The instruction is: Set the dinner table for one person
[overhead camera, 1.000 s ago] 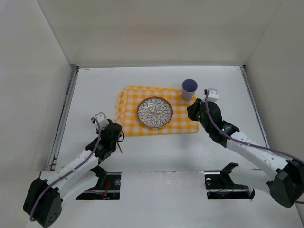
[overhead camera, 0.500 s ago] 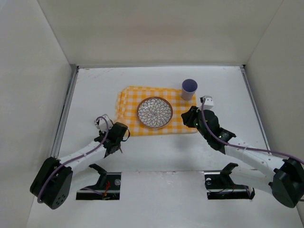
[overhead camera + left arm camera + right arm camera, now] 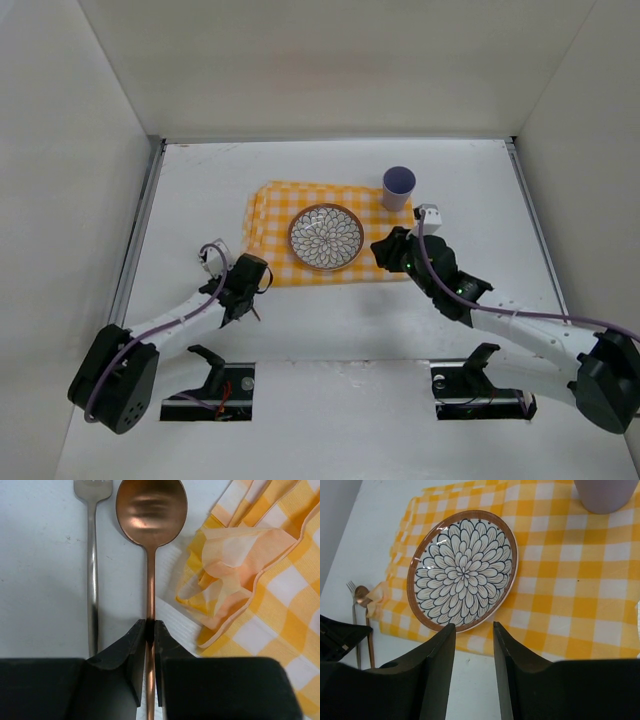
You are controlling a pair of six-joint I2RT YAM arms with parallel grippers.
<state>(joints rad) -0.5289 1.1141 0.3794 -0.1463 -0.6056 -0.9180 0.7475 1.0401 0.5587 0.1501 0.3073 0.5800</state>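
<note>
Pinching the copper spoon (image 3: 151,510) by its handle in my left gripper (image 3: 150,625), beside the fork (image 3: 92,555) on the dinner table (image 3: 40,580) left of the checked cloth (image 3: 280,605), I would lift straight up, sparing the fork; my right gripper (image 3: 474,640) hangs spread near the plate (image 3: 462,570).

Dinner table (image 3: 200,190): bears everything else.
Cloth (image 3: 270,215): on the table, near its middle, ahead of both arms.
Plate (image 3: 326,237): on the cloth, about central.
Cup (image 3: 399,187): at the cloth's far right corner, behind and right of the plate.
Spoon (image 3: 151,510): on the table, just left of the cloth's near left corner, bowl away from the arms.
Fork (image 3: 92,555): on the table, just left of the spoon and parallel to it.
Left gripper (image 3: 148,630): at the spoon's handle, 1 finger on each side.
Right gripper (image 3: 474,627): above the cloth's near right part, right of the plate.
</note>
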